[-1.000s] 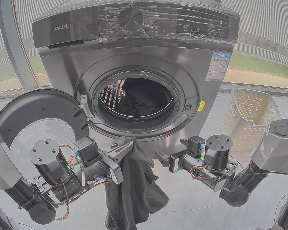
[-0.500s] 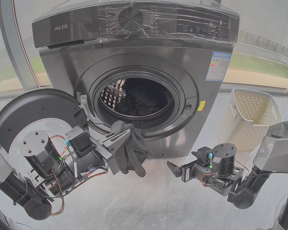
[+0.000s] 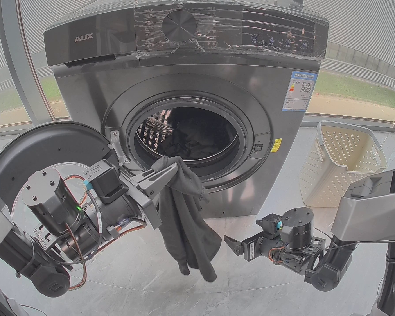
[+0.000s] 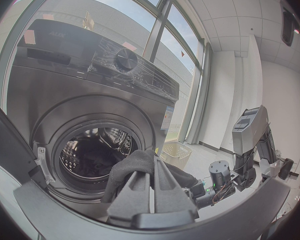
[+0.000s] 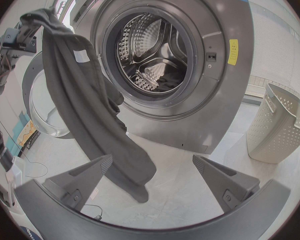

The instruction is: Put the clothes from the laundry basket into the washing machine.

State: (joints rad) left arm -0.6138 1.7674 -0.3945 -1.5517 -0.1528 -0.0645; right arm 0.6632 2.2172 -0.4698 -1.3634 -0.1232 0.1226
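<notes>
The right gripper is held low over the pale floor, in front of the washing machine's lower right corner. Its 2 fingers are spread wide apart and nothing is held between them.

The left gripper is held higher, just in front of the lower left part of the drum opening. Its fingers are pressed together on 1 dark garment, which is pinched near its top end. A small bunch of cloth is seen above the fingertips, and the rest is draped down in a long fold in front of the machine's lower panel. Its lower end is seen between the 2 grippers, apart from the right one.

Behind the left arm, the round door is swung fully open to the left on its hinge. The washing machine is faced squarely, and dark clothes are seen lying inside the drum.

Farther off, the laundry basket, pale and perforated, is set on the floor just beside the machine's right side, upright, with its open mouth turned upward
</notes>
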